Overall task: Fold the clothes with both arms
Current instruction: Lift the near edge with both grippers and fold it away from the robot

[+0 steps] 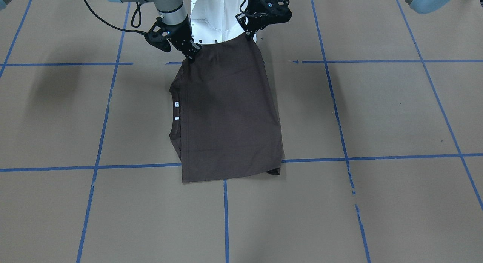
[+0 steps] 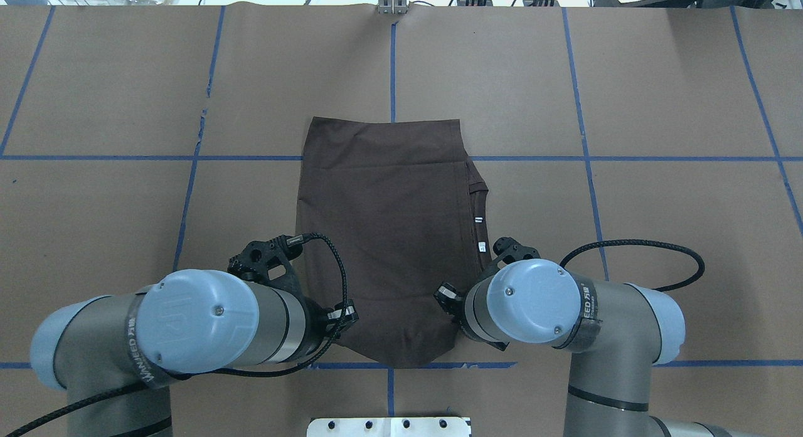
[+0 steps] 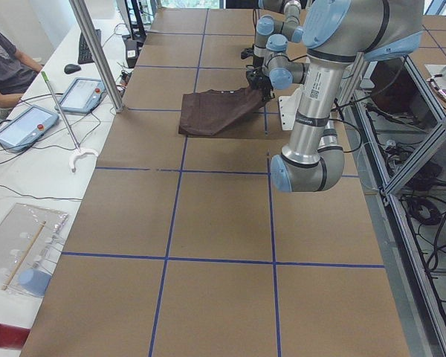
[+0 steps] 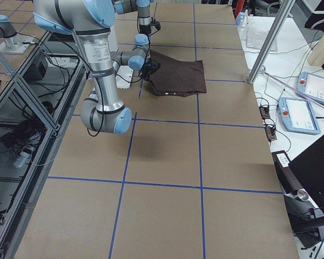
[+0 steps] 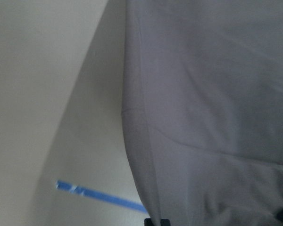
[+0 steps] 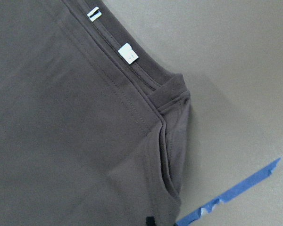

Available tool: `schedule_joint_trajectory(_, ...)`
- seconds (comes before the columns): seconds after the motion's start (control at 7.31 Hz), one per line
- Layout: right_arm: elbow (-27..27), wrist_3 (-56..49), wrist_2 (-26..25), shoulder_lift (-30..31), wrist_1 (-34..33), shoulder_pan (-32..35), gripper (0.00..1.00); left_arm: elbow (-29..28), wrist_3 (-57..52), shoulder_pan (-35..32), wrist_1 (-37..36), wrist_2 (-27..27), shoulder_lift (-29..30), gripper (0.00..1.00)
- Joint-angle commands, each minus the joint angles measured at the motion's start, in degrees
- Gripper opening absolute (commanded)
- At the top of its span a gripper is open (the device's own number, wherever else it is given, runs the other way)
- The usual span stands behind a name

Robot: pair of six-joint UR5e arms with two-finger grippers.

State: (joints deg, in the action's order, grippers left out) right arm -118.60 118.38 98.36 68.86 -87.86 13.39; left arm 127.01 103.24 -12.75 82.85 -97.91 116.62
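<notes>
Up close, left gripper [image 1: 249, 36] and right gripper [image 1: 191, 56] each clamp the T-shirt [image 1: 230, 116] edge, lifted off table [image 1: 377, 112] (neck tags [image 1: 176, 103] face up).

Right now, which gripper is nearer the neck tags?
Right. The right gripper holds the shirt at the corner by the tags; the left gripper holds the opposite corner.

— What does the work surface look like on my feed?
— I see a wide table [image 2: 113, 79] covered in brown paper, marked into squares with blue tape [image 2: 627, 158].
— And beyond it?
— Along its far edge is a white desk [image 3: 37, 175] with a tablet [image 3: 22, 125], a keyboard [image 3: 85, 46] and a mouse [image 3: 72, 68]. A silver pole [image 3: 95, 52] stands between them. Shadows look soft.
</notes>
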Motion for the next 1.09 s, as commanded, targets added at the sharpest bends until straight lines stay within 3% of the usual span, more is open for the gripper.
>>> schedule_joint_trajectory(0.0,-1.38,-1.03,-0.01,0.4,0.58,-0.64,0.0,0.96,-0.15,0.71,-1.91,-0.17,0.18,0.0)
schedule_joint_trajectory(0.14,-0.42,-4.87,0.16,-0.74,0.76,2.49,0.0,0.43,-1.1,0.88,-1.82,-0.09,0.27,0.0)
schedule_joint_trajectory(0.41,2.3,-6.76,1.82,-4.59,0.67,9.6,0.0,-0.53,-4.89,-5.93,-1.3,-0.09,1.93,0.0)
schedule_joint_trajectory(0.55,7.1,-7.54,5.57,-8.27,0.67,13.73,0.0,-2.97,-6.37,-10.93,-0.6,-0.52,3.77,0.0)
schedule_joint_trajectory(0.82,14.59,-9.31,8.85,-11.02,3.11,19.11,0.0,-12.09,-9.99,-16.49,6.83,-2.99,4.32,0.0)
schedule_joint_trajectory(0.96,19.24,-9.04,9.12,-11.73,7.92,20.53,0.0,-17.01,-9.99,-17.83,11.49,-2.99,4.32,0.0)
